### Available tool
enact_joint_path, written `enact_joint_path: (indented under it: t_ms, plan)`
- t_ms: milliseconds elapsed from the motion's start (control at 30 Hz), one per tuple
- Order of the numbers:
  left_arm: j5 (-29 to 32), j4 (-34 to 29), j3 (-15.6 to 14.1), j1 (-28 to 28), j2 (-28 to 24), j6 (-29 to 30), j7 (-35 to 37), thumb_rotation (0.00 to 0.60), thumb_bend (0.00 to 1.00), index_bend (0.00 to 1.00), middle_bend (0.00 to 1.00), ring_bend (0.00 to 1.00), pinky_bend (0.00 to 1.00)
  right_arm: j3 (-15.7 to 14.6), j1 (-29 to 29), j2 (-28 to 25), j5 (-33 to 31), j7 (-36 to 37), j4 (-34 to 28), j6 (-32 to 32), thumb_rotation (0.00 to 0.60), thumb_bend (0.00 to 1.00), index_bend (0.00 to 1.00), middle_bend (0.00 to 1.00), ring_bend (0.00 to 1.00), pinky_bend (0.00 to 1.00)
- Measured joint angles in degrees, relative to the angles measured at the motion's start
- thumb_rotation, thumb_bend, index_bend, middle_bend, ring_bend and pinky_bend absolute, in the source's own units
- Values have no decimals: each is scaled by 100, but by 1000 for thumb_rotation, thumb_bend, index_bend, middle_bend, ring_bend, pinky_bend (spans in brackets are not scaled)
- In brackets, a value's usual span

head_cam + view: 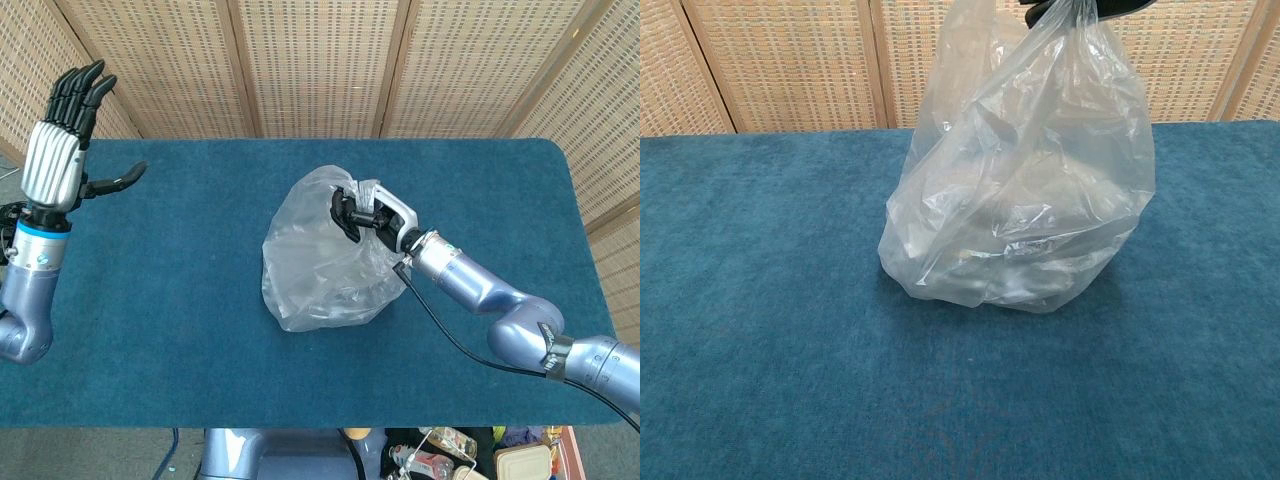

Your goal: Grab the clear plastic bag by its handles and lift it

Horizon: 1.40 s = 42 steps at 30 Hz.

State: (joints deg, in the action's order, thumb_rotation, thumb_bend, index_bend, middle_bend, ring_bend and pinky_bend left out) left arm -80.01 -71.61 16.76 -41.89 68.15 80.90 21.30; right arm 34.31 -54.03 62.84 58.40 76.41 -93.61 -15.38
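At table centre, clear plastic bag (325, 265) seen against the blue cloth (150, 300), handles gathered at top. Right hand (362, 214) is clenched on them, ready to lift; whether base is clear of the cloth or still touching it, unclear. Left hand (62, 135) raised far left, fingers spread, holding nothing, clear of the lift.

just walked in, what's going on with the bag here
The right robot hand grips the clear plastic bag by its gathered handles at the top. Whether the bag's bottom has left the blue table or still touches it is hard to tell. The left robot hand is raised off to the side, fingers spread, holding nothing.
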Motion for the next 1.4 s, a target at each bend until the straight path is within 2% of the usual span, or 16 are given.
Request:
enact_joint_path:
  t_ms: [167,433,567,667,800,1133,1400]
  plan:
    - [266,-654,-261,551,-452,-104,-209,600,143,0,0,0,0,-166,-116,-287,-476,-492,-211,-18,600,1000,760,787,837,839]
    - [1226,-2230,-773,1536,-1216,-242,-1158,600,129,0,0,0,0,-365,-261,-601,-947,-1105,-549,-250,600,1000,762,787,839,839]
    - [1828,-2724,-946,2020,-1260,-55,-1762,600,128,0,0,0,0,-449,-379,-751,-1267,-1406,-698,-366,600,1000,763,789,846,844]
    - [2108,-2794,-1035,2277,-1079,86,-2087,600,129,0,0,0,0,-511,-505,-920,-1600,-1682,-864,-459,600,1000,764,790,850,848]
    - [2301,-2670,-1087,2479,-875,112,-2178,600,129,0,0,0,0,-575,-733,-1227,-2011,-2045,-1070,-556,600,1000,765,791,852,851]
    - [1972,-2475,-1054,2616,-848,-112,-1925,600,130,0,0,0,0,-622,-1320,-1816,-3169,-2507,-1540,-724,600,1000,765,791,852,851]
    - [1672,-2483,-1032,2696,-952,-300,-1698,600,130,0,0,0,0,-359,-1699,-2330,-3876,-2674,-1867,-847,600,1000,765,791,852,851]
